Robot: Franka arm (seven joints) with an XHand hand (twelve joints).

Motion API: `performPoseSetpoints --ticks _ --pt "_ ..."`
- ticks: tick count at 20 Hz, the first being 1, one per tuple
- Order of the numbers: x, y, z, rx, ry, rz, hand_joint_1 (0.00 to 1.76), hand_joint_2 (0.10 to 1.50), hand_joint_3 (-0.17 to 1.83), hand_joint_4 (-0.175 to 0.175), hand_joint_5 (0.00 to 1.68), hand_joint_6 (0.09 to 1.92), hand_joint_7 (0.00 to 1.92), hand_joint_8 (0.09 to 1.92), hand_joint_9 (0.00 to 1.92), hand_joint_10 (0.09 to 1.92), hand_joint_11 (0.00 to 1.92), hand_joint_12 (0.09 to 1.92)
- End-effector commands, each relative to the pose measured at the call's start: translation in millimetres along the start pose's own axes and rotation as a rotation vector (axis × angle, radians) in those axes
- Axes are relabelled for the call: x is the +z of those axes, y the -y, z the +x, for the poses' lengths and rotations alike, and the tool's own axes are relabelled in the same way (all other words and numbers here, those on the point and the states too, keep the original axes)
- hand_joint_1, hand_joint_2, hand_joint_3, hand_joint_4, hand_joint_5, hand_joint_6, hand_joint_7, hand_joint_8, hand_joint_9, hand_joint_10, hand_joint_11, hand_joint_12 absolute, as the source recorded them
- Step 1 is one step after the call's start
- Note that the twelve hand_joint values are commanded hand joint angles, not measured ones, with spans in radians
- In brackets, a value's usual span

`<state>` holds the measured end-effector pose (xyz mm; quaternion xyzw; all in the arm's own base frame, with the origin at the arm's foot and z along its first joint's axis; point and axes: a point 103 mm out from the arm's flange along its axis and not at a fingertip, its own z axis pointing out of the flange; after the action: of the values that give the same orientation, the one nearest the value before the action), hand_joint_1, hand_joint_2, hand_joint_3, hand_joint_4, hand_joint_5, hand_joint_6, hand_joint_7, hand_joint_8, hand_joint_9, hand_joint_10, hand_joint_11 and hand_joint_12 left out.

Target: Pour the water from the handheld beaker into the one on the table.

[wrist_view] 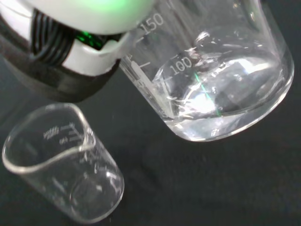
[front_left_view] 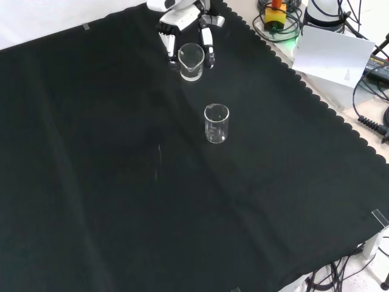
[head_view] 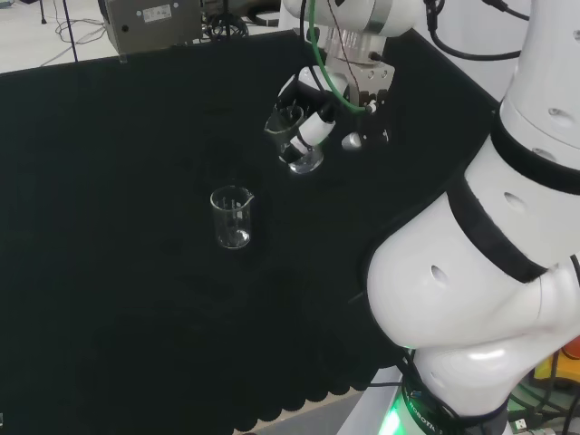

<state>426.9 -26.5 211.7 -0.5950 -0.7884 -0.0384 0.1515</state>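
Above the cloth [front_left_view: 91, 152], toward the arm's side of the bench, a held beaker [front_left_view: 191, 61] is carried by the hand [front_left_view: 185, 27], whose fingers are curled round its wall. In the wrist view water [wrist_view: 221, 108] is seen pooled in the lower part of the glass, which is tipped a little off upright. The table beaker [front_left_view: 217, 123] stands upright on the cloth and appears empty. In the front view it lies at about five o'clock from the held one; in the head view it [head_view: 231, 217] lies at about seven o'clock from the held glass [head_view: 294, 136]. The two are near but apart, with bare cloth between them.

The step in hand is judged to be the approach before the pour; no water is seen leaving the glass. For the pour to be done well, the held rim should be brought over the open mouth of the table beaker and kept just above it, so that the stream is short. The spout side should be turned toward the target. The tilt is best raised slowly, since a sudden tip could send water past the far rim onto the cloth. Contact between the glasses should be avoided, because the standing beaker is light and could be knocked over.
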Motion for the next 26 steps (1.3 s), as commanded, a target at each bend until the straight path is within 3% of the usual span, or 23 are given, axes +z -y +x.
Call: performPoseSetpoints --ticks 1,26 --pt "4 10 9 -0.02 0.053 0.082 1.16 0.65 0.66 0.077 1.3 0.63 1.72 0.13 1.81 0.09 1.64 0.57" --pt "35 -3 41 0.01 0.337 0.358 1.15 0.65 0.71 0.07 1.24 0.76 1.71 0.15 1.81 0.09 1.63 0.56"
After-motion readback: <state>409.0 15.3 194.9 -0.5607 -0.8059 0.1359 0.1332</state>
